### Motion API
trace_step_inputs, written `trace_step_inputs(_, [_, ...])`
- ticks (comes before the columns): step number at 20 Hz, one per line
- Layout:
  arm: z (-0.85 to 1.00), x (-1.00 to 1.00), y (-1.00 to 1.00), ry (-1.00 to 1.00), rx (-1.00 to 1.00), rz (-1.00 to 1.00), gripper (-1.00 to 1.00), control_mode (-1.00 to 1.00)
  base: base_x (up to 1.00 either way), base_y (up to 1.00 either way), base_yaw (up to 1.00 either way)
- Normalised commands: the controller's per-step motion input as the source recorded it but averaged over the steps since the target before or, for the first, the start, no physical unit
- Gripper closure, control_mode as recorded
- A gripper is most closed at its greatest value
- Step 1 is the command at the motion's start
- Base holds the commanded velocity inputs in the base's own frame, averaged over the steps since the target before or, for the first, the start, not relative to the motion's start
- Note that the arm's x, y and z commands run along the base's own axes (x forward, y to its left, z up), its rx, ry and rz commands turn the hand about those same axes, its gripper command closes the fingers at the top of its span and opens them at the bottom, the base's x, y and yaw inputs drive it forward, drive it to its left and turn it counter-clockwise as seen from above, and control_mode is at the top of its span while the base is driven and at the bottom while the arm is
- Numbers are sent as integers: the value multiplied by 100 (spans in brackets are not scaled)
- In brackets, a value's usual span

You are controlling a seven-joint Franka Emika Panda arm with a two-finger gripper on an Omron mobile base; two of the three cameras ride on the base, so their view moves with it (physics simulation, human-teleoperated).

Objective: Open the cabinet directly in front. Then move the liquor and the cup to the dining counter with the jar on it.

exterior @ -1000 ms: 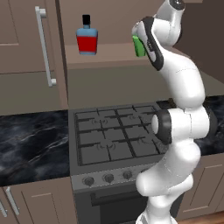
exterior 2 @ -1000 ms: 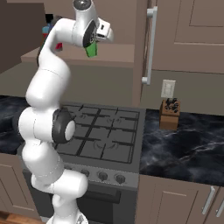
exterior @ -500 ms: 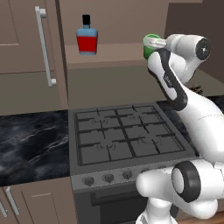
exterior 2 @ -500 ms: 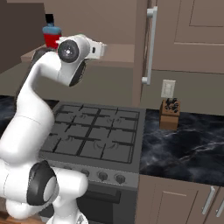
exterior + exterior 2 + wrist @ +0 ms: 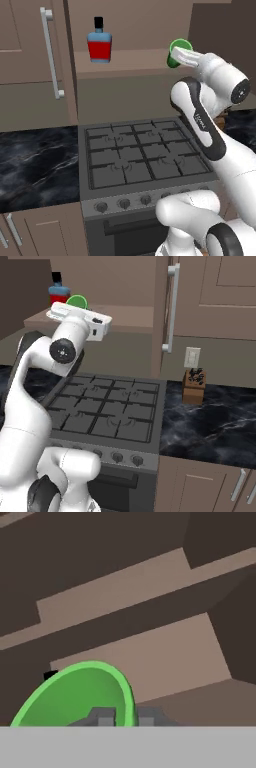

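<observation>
Spanning the lower wall: grey stove (image 5: 142, 165) between black marble worktops (image 5: 35, 167), knife block (image 5: 194, 386) on the right one. Above, the cabinet (image 5: 30, 55) stands open, shelf (image 5: 125, 316) bearing the liquor (image 5: 99, 42). Gripper (image 5: 121, 716) clamped on the cup's (image 5: 176, 54) rim, cup raised beside the shelf.

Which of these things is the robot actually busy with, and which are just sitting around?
Part of the job:
- cup, pinched at its rim by the gripper
- liquor, on the cabinet shelf
- cabinet, doors open

Just lying about:
- stove
- knife block on the worktop
- wall socket
</observation>
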Motion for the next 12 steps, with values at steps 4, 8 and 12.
trace_step_inputs(4, [25, -100, 23, 50, 4, 4, 100, -100, 0, 0, 0])
trace_step_inputs(8, [-15, -100, 18, 72, 2, 11, 100, -100, 0, 0, 0])
trace_step_inputs(12, [-75, -75, 58, 54, -5, 27, 100, -100, 0, 0, 0])
